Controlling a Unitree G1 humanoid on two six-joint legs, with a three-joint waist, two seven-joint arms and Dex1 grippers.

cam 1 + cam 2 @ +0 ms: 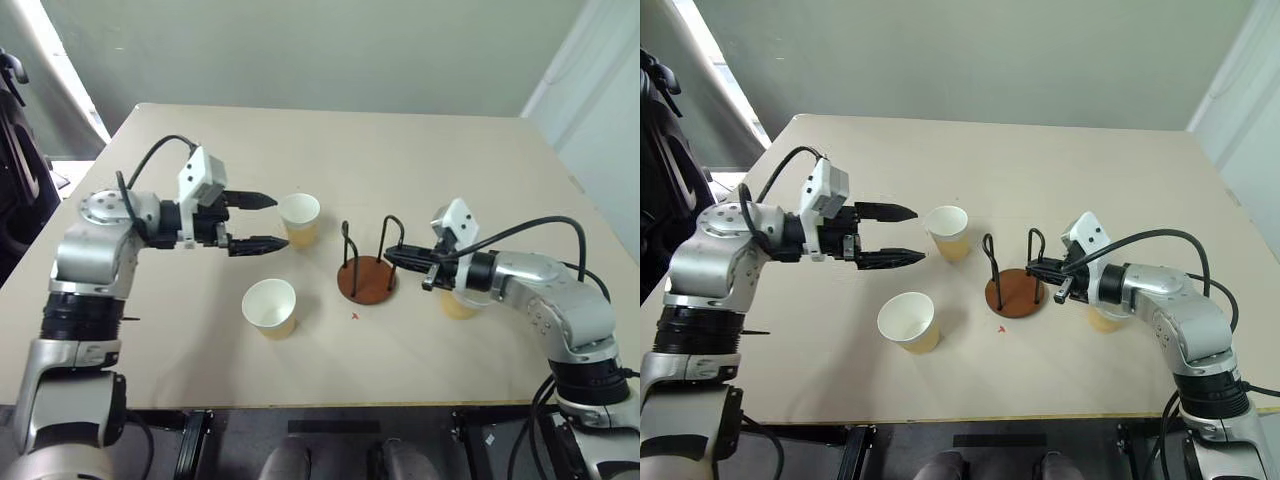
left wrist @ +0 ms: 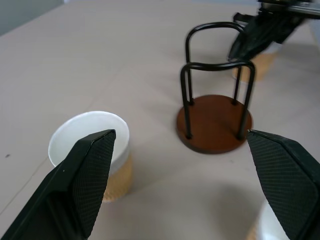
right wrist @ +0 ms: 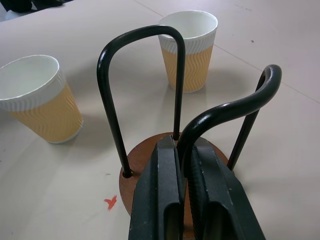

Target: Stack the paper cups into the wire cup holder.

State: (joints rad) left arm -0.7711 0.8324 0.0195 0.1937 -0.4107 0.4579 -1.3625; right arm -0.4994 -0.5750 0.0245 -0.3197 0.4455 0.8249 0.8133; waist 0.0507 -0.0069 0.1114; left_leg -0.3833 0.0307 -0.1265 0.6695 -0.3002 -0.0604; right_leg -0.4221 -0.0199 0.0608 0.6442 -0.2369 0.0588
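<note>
The wire cup holder [image 1: 367, 279], a reddish-brown disc with two black wire loops, stands mid-table. My right gripper [image 1: 392, 259] is shut on its nearer loop [image 3: 225, 107], which runs between the fingers. One paper cup [image 1: 299, 218] stands upright left of the holder, and my open left gripper [image 1: 279, 221] points at it from the left, just short of its side. A second paper cup [image 1: 270, 307] stands nearer the front edge. Partly hidden behind my right wrist is a third paper cup [image 1: 458, 304]. All are yellow-tan with white insides.
The beige table [image 1: 420, 150] stretches bare behind the holder. A small red mark [image 1: 354, 316] lies in front of the base. Dark equipment [image 1: 15, 170] stands off the table's left edge.
</note>
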